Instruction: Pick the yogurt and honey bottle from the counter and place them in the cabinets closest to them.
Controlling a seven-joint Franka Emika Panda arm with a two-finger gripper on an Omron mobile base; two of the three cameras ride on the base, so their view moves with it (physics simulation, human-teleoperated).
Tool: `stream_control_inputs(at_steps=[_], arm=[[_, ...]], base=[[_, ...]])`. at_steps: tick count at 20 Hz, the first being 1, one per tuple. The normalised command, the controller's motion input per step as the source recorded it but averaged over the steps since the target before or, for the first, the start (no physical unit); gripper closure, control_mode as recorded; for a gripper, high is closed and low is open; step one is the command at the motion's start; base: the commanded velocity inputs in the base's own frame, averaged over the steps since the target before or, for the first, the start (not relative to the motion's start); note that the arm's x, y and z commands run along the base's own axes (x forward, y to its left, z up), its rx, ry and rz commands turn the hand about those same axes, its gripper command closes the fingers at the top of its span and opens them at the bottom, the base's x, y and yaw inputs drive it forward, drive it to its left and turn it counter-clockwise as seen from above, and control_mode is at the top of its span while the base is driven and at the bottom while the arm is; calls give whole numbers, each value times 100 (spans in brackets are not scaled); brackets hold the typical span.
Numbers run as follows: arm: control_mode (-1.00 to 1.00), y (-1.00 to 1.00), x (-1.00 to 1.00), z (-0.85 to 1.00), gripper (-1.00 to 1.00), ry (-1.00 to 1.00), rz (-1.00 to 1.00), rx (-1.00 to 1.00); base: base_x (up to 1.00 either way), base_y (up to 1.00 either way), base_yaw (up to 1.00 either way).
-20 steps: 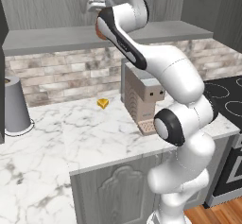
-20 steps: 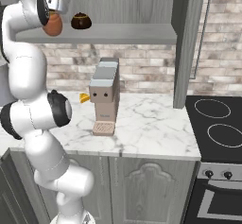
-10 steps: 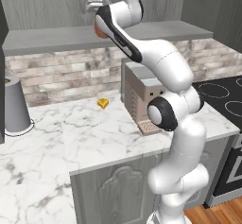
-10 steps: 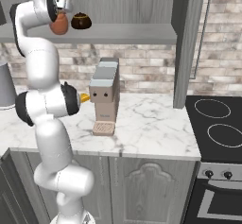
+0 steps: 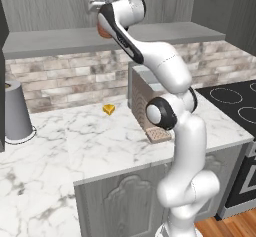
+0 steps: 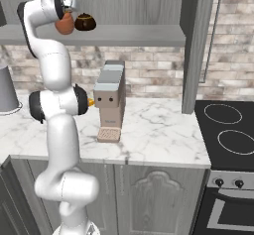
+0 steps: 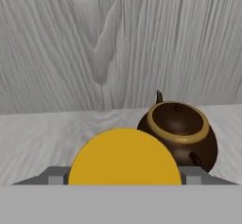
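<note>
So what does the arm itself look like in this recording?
A glossy white arm of rounded, tube-like segments, with dark grey to black bands and round caps at the joints. No cables are visible. The gripper shows two small grey finger tips.

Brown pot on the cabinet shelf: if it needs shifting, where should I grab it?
Probably grip the brown pot across its round belly, below the gold rim, coming level from the open front of the cabinet shelf: it stands upright near the back panel, its lid knob looks too small.
</note>
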Motion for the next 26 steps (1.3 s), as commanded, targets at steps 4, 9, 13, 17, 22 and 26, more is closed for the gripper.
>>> stream_control_inputs(at_steps=[4,9,13,17,22,26], arm=[[-100,1,5,3,-100,8,-1,0],[-100,3,-11,9,-100,8,0,0],[-100,5,-57,10,-100,2,0,0],[-100,0,-75,20,-100,1,0,0],[-100,0,-99,3,-100,-2,3,-1],[-100,-2,-100,-37,-100,-6,4,-4]], base=[[0,0,0],[0,0,0],[0,0,0],[0,0,0],[0,0,0],[0,0,0]])
